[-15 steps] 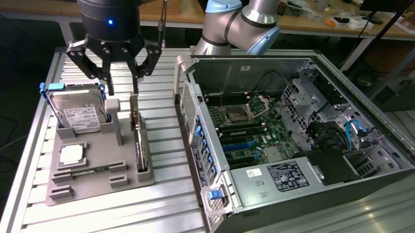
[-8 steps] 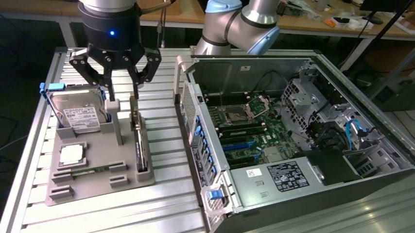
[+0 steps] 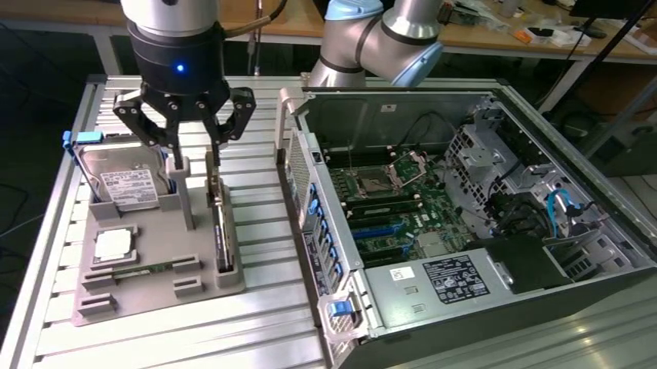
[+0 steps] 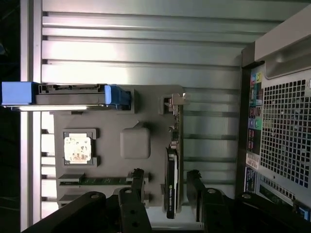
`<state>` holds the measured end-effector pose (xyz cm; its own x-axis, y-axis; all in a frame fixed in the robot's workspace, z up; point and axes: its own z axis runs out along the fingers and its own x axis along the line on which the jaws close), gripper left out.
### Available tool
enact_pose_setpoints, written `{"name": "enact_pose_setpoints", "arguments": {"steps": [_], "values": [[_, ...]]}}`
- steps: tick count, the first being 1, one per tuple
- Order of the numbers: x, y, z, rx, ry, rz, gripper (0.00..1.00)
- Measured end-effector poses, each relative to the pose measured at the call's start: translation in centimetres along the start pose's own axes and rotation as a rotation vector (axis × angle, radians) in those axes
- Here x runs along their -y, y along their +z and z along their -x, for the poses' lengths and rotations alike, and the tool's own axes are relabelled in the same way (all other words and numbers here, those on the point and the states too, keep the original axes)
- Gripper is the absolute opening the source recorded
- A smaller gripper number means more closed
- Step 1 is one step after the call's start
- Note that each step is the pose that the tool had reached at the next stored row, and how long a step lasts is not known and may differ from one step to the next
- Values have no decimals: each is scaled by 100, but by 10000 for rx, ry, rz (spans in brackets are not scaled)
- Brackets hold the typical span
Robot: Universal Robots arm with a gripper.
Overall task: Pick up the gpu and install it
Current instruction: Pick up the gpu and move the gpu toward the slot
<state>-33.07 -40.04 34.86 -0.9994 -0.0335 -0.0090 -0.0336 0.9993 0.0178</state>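
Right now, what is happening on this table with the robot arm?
A robot arm holds its open claw over the grey holder beside the open computer case. The claw is lined up with the gpu, which stands on edge in the holder, jaws to either side of it. Nothing is gripped; the card is not yet lifted.
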Motion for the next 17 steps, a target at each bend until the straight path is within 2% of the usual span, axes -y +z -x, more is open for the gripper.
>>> {"name": "enact_pose_setpoints", "arguments": {"steps": [3,11,15,17], "values": [[22,68,-1,-4,0,-10,48],[144,212,5,-4,0,-10,48],[157,296,101,-4,0,-10,48],[159,336,109,-5,1,-10,48]]}}
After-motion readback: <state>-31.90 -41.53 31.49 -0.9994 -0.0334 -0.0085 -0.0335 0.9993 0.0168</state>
